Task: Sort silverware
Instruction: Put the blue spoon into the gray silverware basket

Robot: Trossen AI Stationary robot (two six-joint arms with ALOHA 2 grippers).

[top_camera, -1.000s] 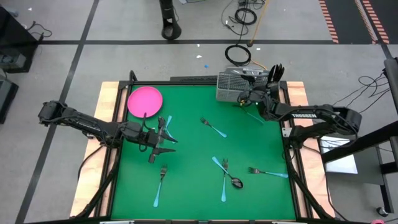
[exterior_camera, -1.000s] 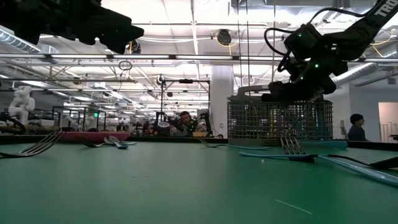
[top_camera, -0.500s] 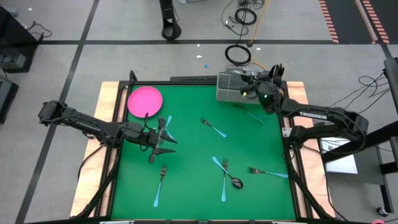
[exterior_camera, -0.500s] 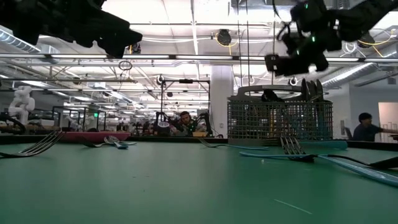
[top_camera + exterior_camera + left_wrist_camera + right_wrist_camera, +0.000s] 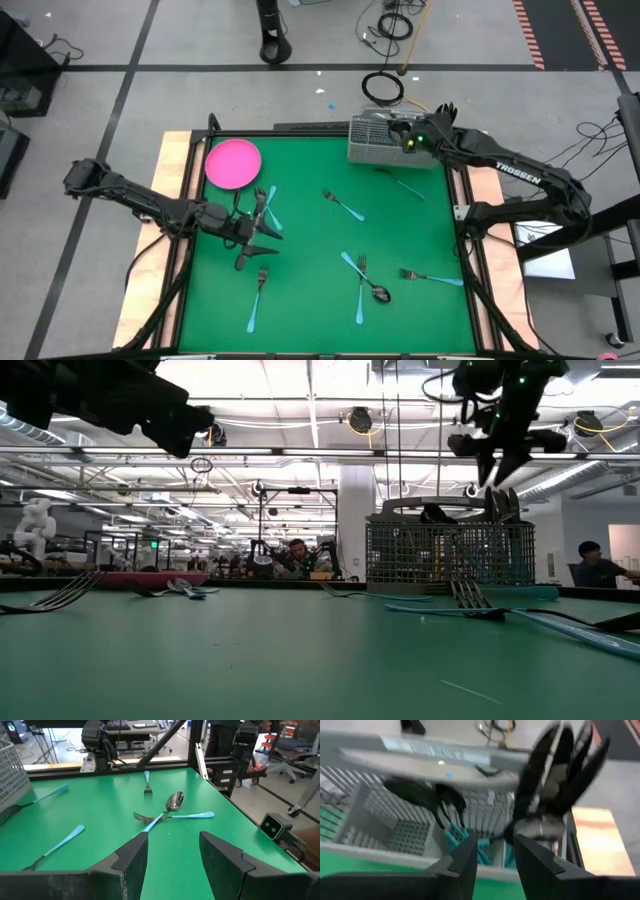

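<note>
I see the silverware [image 5: 361, 282] scattered over the green desk [image 5: 310, 200]: finger-thin pieces, most with light-blue handles and dark metal heads. In the high view a fork [image 5: 342, 205] lies near the middle, another fork [image 5: 256, 298] toward the near left, a crossed group with a dark spoon [image 5: 381, 294] near the front, and one fork [image 5: 431, 277] toward the right edge. A piece with a blue handle [image 5: 406, 186] lies just in front of the wire-mesh caddy [image 5: 375, 138], which stands at the far right corner; dark utensil heads stick up out of it.

My right hand [image 5: 412, 142] hangs over the caddy. From its wrist view the fingers [image 5: 465, 861] stand a little apart with nothing between them, and I look down into compartments holding blue handles [image 5: 481, 851] and a cluster of dark heads [image 5: 559, 765].

My left hand [image 5: 262, 244] is over the left part of the desk, near the front of the pink plate [image 5: 233, 162], with its fingers [image 5: 131, 858] part open and empty.

The desk has a pale wooden rim and stands on a grey floor with cables. The low view shows the workshop behind: bright ceiling lights, racks, and seated people [image 5: 296, 554] far off. The left wrist view shows the crossed fork and spoon [image 5: 173, 800] up close.
</note>
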